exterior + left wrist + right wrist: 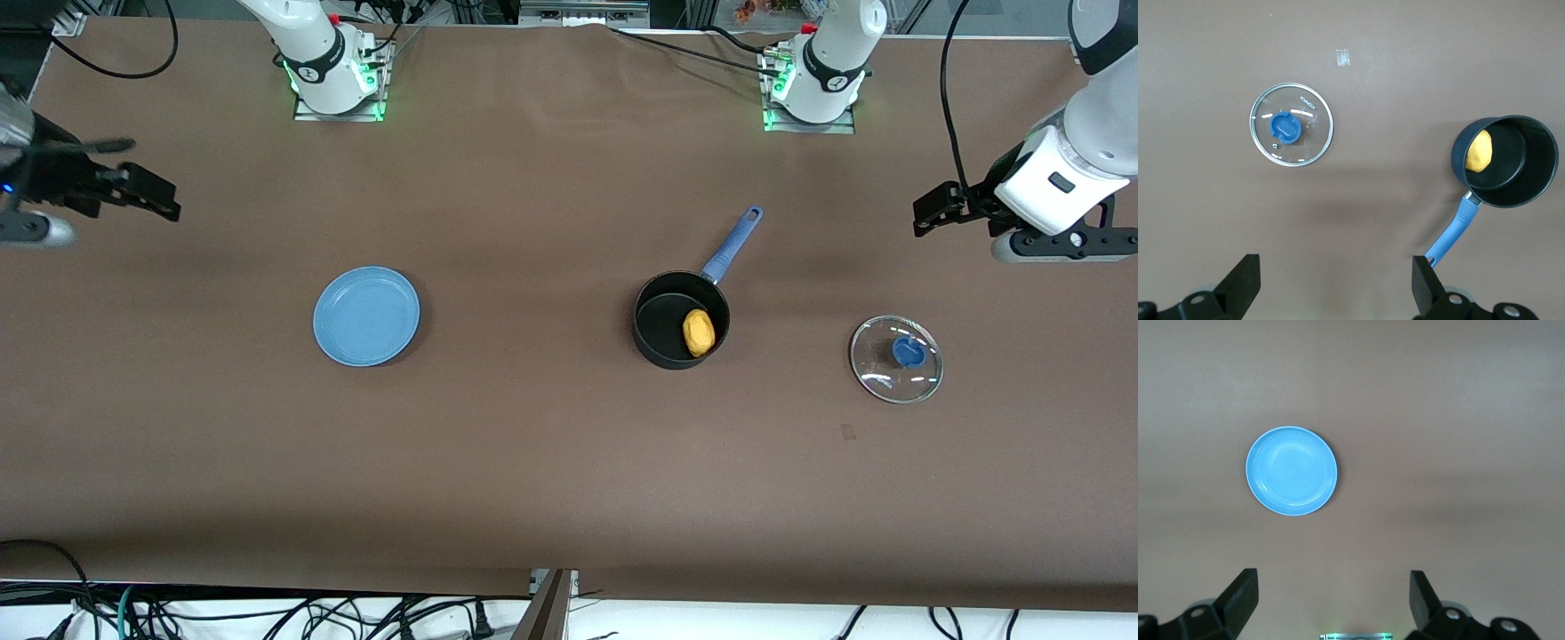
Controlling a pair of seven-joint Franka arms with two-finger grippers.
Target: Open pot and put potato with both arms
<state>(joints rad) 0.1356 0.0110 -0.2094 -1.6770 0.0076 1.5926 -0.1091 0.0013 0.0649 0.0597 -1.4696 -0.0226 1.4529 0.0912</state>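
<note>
Cables (267, 613) edge brown table (533, 489).

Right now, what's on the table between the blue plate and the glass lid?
The pot, uncovered, with the potato inside, sits between the plate and lid, as the front view shows.

The pot (669, 342) is seen as black with a blue handle (733, 244). The potato (698, 332) is yellow-orange. The lid (895, 359) is clear with a blue knob (906, 351). The plate (365, 316) is light blue, the bench (551, 462) plain brown.

White arms (1062, 178), black claws (938, 211)
</note>
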